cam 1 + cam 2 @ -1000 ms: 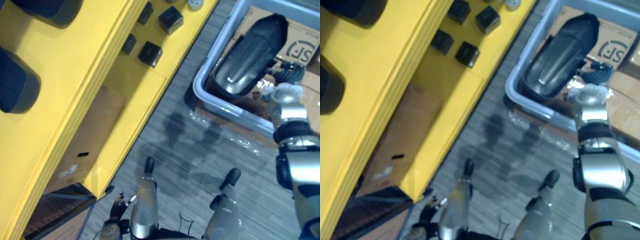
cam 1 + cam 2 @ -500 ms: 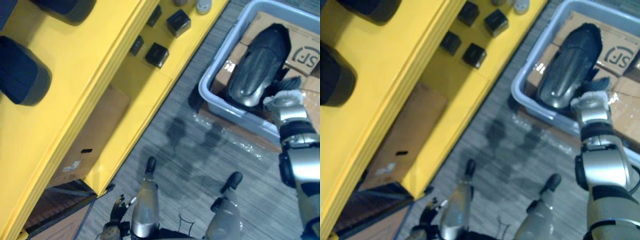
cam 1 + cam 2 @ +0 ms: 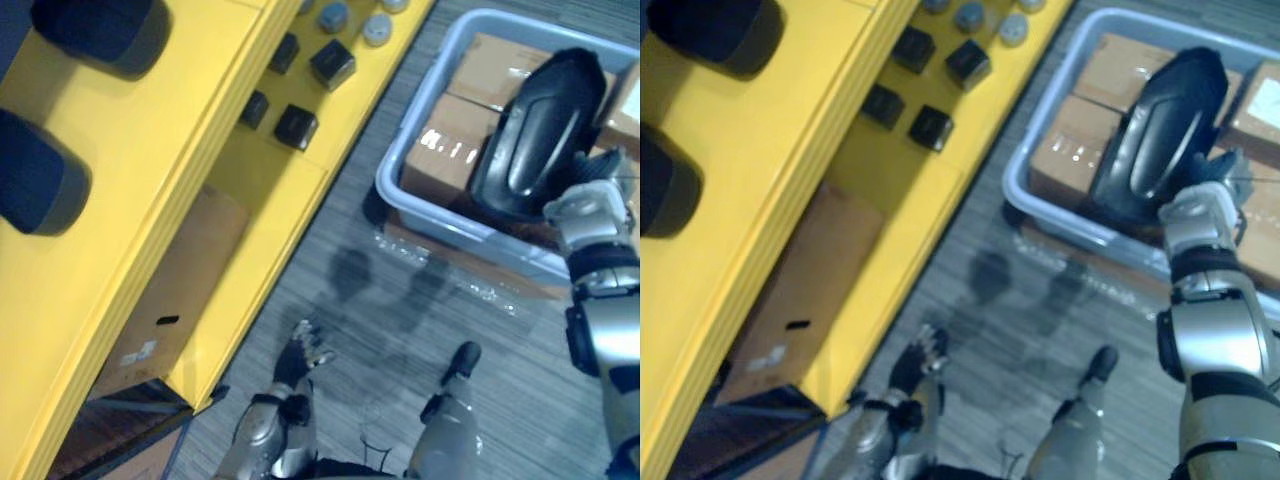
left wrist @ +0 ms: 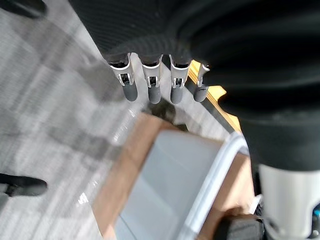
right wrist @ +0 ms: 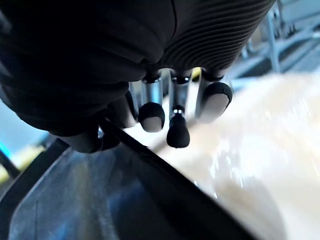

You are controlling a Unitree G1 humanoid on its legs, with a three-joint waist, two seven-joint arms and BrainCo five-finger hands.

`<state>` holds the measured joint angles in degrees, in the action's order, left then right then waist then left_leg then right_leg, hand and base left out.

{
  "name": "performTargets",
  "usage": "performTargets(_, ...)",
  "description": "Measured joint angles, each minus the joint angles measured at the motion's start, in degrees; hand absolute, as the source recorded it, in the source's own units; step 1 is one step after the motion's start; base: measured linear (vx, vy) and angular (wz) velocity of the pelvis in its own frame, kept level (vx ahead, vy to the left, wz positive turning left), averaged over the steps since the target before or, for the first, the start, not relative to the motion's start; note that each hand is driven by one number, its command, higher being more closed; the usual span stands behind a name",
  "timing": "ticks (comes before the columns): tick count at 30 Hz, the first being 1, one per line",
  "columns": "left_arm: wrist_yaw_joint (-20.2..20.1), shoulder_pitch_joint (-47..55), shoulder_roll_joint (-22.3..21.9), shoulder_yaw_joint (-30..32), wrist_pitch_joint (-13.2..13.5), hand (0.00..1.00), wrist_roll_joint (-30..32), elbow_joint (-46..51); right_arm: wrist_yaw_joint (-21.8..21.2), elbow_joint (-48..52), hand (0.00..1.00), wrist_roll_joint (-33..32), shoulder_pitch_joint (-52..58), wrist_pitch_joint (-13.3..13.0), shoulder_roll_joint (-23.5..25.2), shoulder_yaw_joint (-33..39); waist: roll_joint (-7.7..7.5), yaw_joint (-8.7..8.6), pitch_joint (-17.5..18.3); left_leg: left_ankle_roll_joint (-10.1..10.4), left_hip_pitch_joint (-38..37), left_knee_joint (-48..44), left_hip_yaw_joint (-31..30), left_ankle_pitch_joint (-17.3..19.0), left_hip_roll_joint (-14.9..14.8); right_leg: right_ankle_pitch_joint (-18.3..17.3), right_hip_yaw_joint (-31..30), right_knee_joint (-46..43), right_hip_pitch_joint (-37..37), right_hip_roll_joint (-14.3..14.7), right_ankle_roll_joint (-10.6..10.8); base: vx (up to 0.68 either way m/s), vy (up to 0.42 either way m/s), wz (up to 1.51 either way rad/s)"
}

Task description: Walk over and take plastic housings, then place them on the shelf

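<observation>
**Right hand** (image 3: 592, 203): my fingers (image 5: 177, 135) are curled over the rim of the glossy black elongated plastic housing (image 3: 540, 130), with the thumb on the near side, so the rim is pinched.

**Housing:** tilted in the pale grey plastic tub (image 3: 470, 240), above brown cardboard boxes (image 3: 445, 160).

**Handling (my judgement):** an edge pinch on a long smooth shell may swing or slip. I should lift it clear of the tub wall before turning.

**Left hand** (image 3: 300, 360): low, fingers relaxed, empty, free to support the far end.

**Destination:** the yellow shelf unit (image 3: 150, 200), on my left.

**In the way:**
- dark rounded housings (image 3: 40, 185) on its top level
- small black blocks (image 3: 296, 126) and grey round caps (image 3: 377, 28) on the level below
</observation>
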<state>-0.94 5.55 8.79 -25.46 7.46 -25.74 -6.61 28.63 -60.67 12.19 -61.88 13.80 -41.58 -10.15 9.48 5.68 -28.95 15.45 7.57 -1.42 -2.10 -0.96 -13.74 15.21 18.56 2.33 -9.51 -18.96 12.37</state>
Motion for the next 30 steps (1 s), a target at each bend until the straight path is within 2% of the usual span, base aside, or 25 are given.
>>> performTargets(1, -0.2, -0.5, 0.2, 0.0, -0.7, 0.0, -0.6, 1.0, 0.4, 1.6, 1.0, 0.3, 0.6, -0.5, -0.3, 0.0, 0.0, -0.1, 0.0, 0.0, -0.4, 0.1, 0.2, 0.0, -0.2, 0.0, 0.0, 0.1, 0.3, 0.2, 0.0, 0.02, -0.018, -0.18)
performTargets(3, -2.0, -2.6, 1.0, 0.5, -5.2, 0.0, -1.1, 4.5, 1.6, 8.0, 1.0, 1.6, 3.0, -2.9, -0.5, 1.1, -0.08, -0.23, 0.6, 0.0, -2.2, 0.9, 1.9, 0.0, -1.0, 0.0, -1.2, 0.4, 0.6, 1.2, -0.1, 0.02, -0.021, -0.26)
performTargets(4, -2.6, -3.0, 1.2, 0.4, -6.5, 0.0, -1.3, 5.4, 1.9, 9.5, 1.0, 2.1, 3.8, -3.5, -0.5, 1.2, -0.17, -0.25, 1.0, 0.0, -2.5, 1.1, 2.3, 0.0, -1.2, 0.1, -1.4, 0.6, 0.7, 1.3, -0.1, 0.03, -0.02, -0.23)
performTargets(6, -4.9, -3.5, 2.0, 0.3, -12.0, 0.0, -3.6, 8.9, 2.8, 15.5, 1.0, 4.3, 8.9, -5.6, 0.2, 1.8, -1.04, -0.57, 5.2, 0.1, -2.7, 2.0, 3.0, 0.0, -1.8, 0.3, -1.5, 2.0, 0.7, 2.2, -0.4, 0.07, -0.017, -0.15)
performTargets(8, -5.4, -3.5, 2.0, 0.1, -15.0, 0.0, -4.2, 10.5, 2.9, 20.2, 1.0, 5.6, 12.1, -6.7, 1.8, 2.3, -1.9, -1.09, 7.2, 0.1, -4.6, 2.6, 5.1, 0.0, -2.3, 0.4, -1.9, 2.2, 1.3, 2.7, -0.4, 0.1, -0.001, -0.22)
performTargets(9, -5.5, -3.7, 2.0, 0.1, -16.0, 0.0, -5.2, 10.7, 3.0, 22.1, 1.0, 6.6, 13.5, -7.2, 2.3, 2.4, -2.2, -1.37, 7.7, 0.1, -5.7, 3.0, 5.8, 0.0, -2.6, 0.3, -2.0, 2.2, 1.8, 2.9, -0.4, 0.09, 0.007, -0.33)
performTargets(11, -4.0, -4.6, 2.1, 0.5, -18.7, 0.0, -5.7, 10.9, 3.0, 31.5, 1.0, 10.6, 19.9, -10.3, 4.8, 3.0, -4.42, -2.35, 11.2, 0.3, -7.3, 3.1, 8.5, 0.3, -3.0, 0.3, -2.9, 2.2, 1.9, 3.6, -0.5, 0.07, 0.005, -0.37)
performTargets(13, -2.1, -6.2, 2.0, 1.6, -19.4, 0.0, -5.7, 10.5, 2.8, 36.6, 1.0, 12.5, 22.7, -12.3, 6.6, 3.5, -5.78, -3.38, 12.8, 0.3, -8.1, 3.0, 9.4, 0.9, -3.4, 0.2, -3.3, 2.2, 1.9, 4.0, -0.6, 0.02, -0.007, -0.26)
performTargets(15, -0.6, -8.0, 2.0, 2.9, -20.0, 0.0, -5.7, 9.0, 2.7, 40.4, 1.0, 13.7, 25.5, -13.8, 7.7, 4.2, -6.89, -3.52, 14.0, 0.3, -9.1, 2.9, 10.6, 1.3, -3.7, 0.1, -3.7, 2.2, 2.1, 4.3, -0.8, 0.0, -0.004, -0.22)
performTargets(19, 6.4, -11.7, 1.7, 7.0, -19.2, 0.0, -5.2, 3.6, 2.6, 47.9, 1.0, 16.3, 32.2, -18.0, 12.6, 4.7, -8.94, -4.75, 18.2, 0.2, -10.9, 2.4, 12.0, 2.3, -3.7, -0.1, -4.6, 2.3, 2.8, 4.4, -1.0, -0.01, 0.002, -0.18)
performTargets(22, 10.0, -15.5, 0.5, 9.7, -16.7, 0.0, -4.3, -0.6, 2.5, 49.3, 1.0, 17.9, 35.0, -20.4, 15.3, 4.3, -9.64, -5.26, 19.1, 0.3, -11.7, 1.9, 12.2, 2.6, -3.7, -0.2, -4.6, 2.3, 3.5, 4.4, -1.2, -0.03, -0.006, -0.04)
performTargets(24, 12.1, -18.1, -0.3, 11.1, -13.7, 0.0, -2.4, -1.6, 2.2, 49.3, 1.0, 17.9, 36.7, -21.7, 16.9, 3.5, -10.01, -5.31, 19.7, 0.3, -11.9, 1.9, 12.4, 2.6, -3.7, -0.2, -4.6, 2.3, 3.5, 4.4, -1.4, -0.02, -0.012, -0.05)
performTargets(27, 14.0, -20.0, -0.9, 11.5, -10.3, 0.0, -0.6, -1.6, 1.1, 48.9, 1.0, 17.9, 37.9, -22.4, 18.5, 1.0, -10.05, -5.35, 20.1, 0.4, -12.9, 1.9, 13.6, 2.6, -3.7, 0.0, -4.7, 2.3, 3.6, 4.4, -1.6, 0.0, -0.005, -0.12)
performTargets(30, 14.4, -21.0, -1.5, 11.6, -8.4, 0.0, -0.6, -1.6, 0.0, 48.0, 1.0, 17.9, 38.7, -22.5, 19.7, -0.6, -10.28, -5.59, 20.5, 0.4, -13.0, 1.9, 13.8, 2.6, -3.7, 0.5, -4.7, 2.3, 3.6, 4.5, -1.6, 0.01, 0.006, -0.04)
